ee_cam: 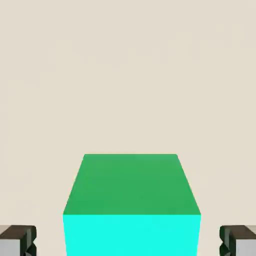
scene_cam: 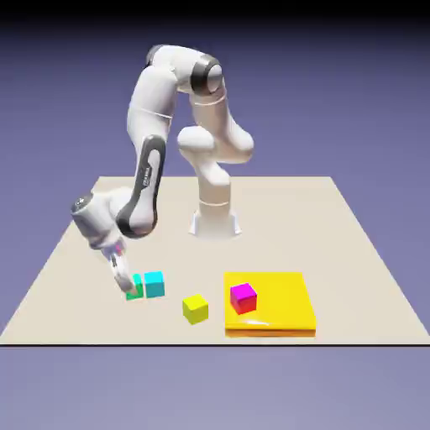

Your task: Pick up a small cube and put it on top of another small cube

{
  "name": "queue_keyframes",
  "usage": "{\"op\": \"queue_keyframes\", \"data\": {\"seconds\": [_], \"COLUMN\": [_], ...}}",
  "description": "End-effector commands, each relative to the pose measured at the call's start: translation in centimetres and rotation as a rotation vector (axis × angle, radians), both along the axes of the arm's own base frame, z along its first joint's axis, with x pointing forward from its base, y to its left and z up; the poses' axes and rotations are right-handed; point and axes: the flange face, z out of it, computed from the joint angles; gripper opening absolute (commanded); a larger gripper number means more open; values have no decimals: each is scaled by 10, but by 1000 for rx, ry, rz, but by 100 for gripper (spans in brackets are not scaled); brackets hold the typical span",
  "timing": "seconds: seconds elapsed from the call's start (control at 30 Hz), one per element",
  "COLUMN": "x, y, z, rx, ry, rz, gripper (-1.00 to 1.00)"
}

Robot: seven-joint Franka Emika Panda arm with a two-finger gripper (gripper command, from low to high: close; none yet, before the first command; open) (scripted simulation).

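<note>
A small green cube lies on the table at the exterior view's left, touching a cyan cube on its right. My gripper is down at the green cube and hides part of it. In the hand view a cube fills the lower middle, green above and bright cyan below. It sits between my two grey fingertips, with a clear gap on each side. The gripper is open and holds nothing.
A yellow cube lies to the right of the pair. Further right a magenta cube rests on a flat yellow plate. The robot's base stands near the table's middle.
</note>
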Motion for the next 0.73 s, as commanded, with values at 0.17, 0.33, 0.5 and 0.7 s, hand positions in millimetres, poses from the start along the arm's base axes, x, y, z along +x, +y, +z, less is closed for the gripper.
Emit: {"op": "queue_keyframes", "data": {"seconds": [0.17,0.33,0.5,0.7], "x": [6,3,0,-3], "y": [-9,37,54,59], "z": [72,113,91,71], "rx": [6,10,2,2], "ry": [-2,-3,-2,-2], "rz": [7,67,83,83], "gripper": [-100,-100,-100,100]}}
